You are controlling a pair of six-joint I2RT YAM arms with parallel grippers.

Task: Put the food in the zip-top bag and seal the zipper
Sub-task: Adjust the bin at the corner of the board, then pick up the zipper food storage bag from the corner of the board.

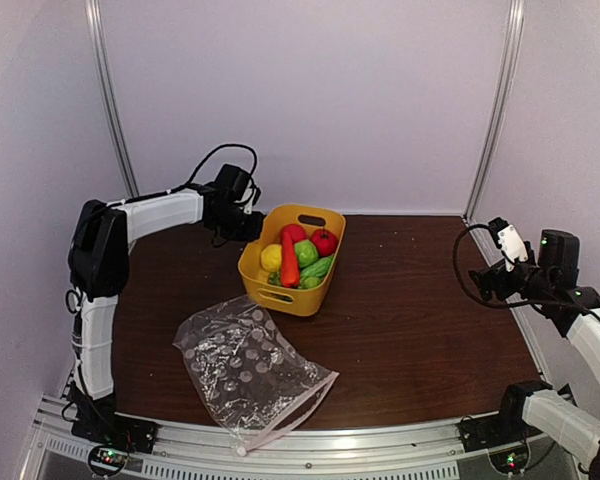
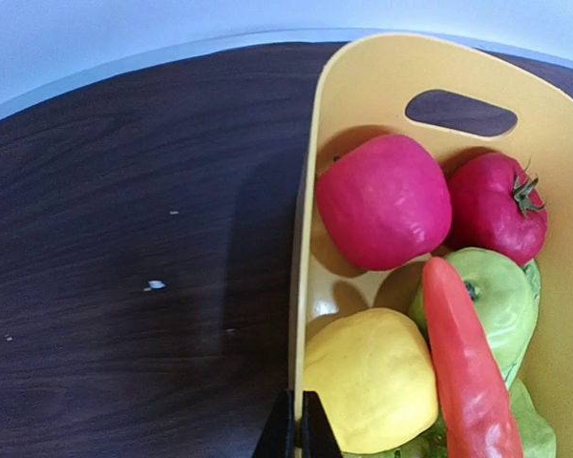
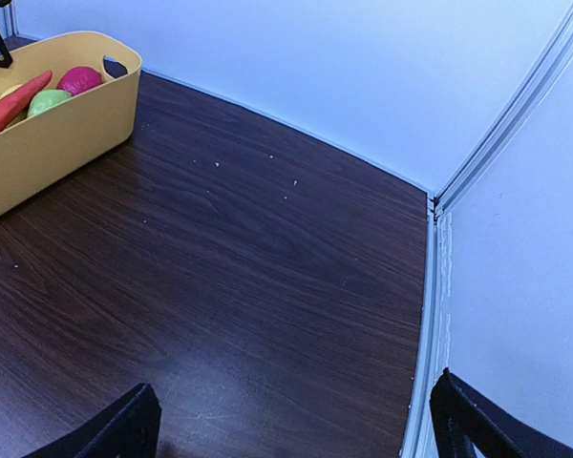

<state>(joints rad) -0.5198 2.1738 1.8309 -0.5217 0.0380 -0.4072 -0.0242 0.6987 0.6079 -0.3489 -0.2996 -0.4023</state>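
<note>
The food (image 1: 298,255) is piled in the yellow basket (image 1: 280,295) mid-table (image 1: 430,320), with the carrot (image 2: 468,372) lying across red, yellow and green pieces. The zip-top bag (image 1: 245,365) lies flat just near-left of the basket, its zipper (image 1: 292,418) along the near right edge. The left gripper (image 2: 296,434) reaches in from the far left, clenched at the basket's left rim; I cannot tell whether it pinches the rim. The right gripper (image 3: 301,434) hangs spread wide over the right side, holding nothing.

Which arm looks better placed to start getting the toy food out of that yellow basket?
Left. The left arm has its jaws shut at the rim of the yellow basket, beside the food; the right arm hangs far off to the right, jaws open.
</note>
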